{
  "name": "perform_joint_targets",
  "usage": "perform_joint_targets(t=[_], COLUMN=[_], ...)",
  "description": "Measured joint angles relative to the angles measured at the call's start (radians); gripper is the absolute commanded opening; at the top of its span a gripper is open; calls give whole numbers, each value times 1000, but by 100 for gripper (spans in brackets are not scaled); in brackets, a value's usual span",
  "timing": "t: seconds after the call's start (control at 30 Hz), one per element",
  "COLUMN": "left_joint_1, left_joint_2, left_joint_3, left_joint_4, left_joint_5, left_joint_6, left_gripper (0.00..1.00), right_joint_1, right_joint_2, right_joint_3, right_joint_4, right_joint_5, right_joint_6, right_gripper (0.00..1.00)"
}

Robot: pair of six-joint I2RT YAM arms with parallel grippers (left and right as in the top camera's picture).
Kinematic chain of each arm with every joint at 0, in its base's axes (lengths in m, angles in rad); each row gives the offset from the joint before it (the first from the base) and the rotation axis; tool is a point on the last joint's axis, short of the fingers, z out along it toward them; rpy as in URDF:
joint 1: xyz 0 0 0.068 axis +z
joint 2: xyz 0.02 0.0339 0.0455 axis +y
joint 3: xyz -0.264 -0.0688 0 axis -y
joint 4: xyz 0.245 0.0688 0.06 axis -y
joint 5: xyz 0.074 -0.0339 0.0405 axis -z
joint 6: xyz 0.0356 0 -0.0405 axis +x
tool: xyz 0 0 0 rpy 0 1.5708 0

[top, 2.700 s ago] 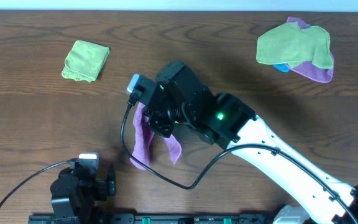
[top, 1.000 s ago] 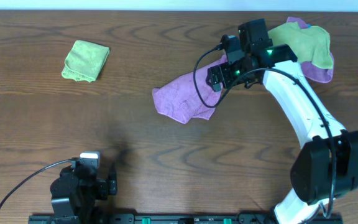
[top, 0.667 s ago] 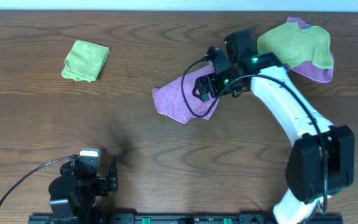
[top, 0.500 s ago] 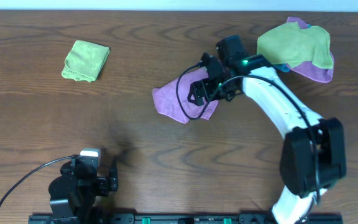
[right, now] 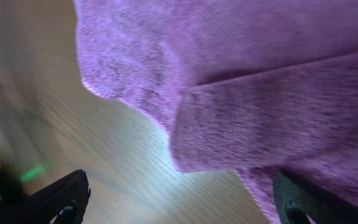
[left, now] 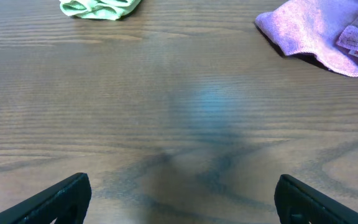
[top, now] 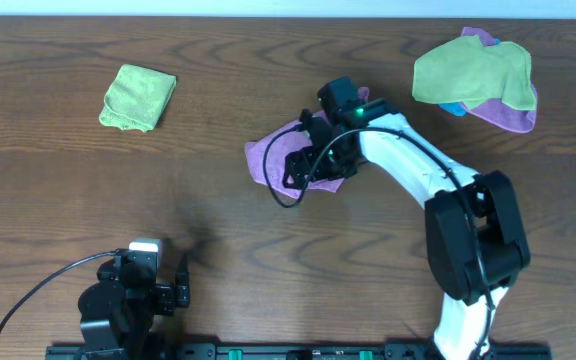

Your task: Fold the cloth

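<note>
The mauve cloth [top: 266, 157] lies crumpled on the table's middle, its right part hidden under my right arm. My right gripper [top: 296, 168] hovers over it, open. In the right wrist view the cloth [right: 241, 81] fills the top, one layer folded over another, and the right gripper [right: 182, 205] stands wide with bare wood between its fingers; the right fingertip [right: 316, 202] is at the cloth's edge. My left gripper [left: 179, 199] is open over bare wood near the front edge, and the cloth [left: 319, 34] lies far ahead to its right.
A folded lime-green cloth [top: 138, 97] lies at the back left, also seen as the green cloth [left: 98, 6]. A heap of green, purple and blue cloths [top: 478, 78] sits at the back right. The left arm [top: 123, 305] rests at the front left with its cable.
The cloth was hanging from the right gripper earlier and now lies on the table. Over the last second the open right gripper moved left across the cloth toward its near-left part. The left arm is still.
</note>
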Motion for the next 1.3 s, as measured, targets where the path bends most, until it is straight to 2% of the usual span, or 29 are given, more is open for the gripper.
perform_joint_targets(t=[0.13,0.2,0.37,0.47,0.53,1.07,1.3], left_joint_1=[0,0,0,0,0,0,0], left_joint_2=[0,0,0,0,0,0,0], left_joint_3=[0,0,0,0,0,0,0], left_joint_4=[0,0,0,0,0,0,0], left_joint_5=[0,0,0,0,0,0,0], left_joint_6=[0,0,0,0,0,0,-13], left_gripper=[96,95,96,95,95,95,95], right_joint_1=[23,32,38,38,38,39,54], right_joint_2=[23,45,57,57,57,57,57], right_joint_3=[0,0,-5,-5,-5,52,116], right_joint_4=[2,4,34,43,45,90,280], right_joint_5=[8,17,53,68,74,78,45], right_joint_6=[0,-1,-13,-20,-20,-60,-76], right_gripper=[93,87,48,16,1,1,1])
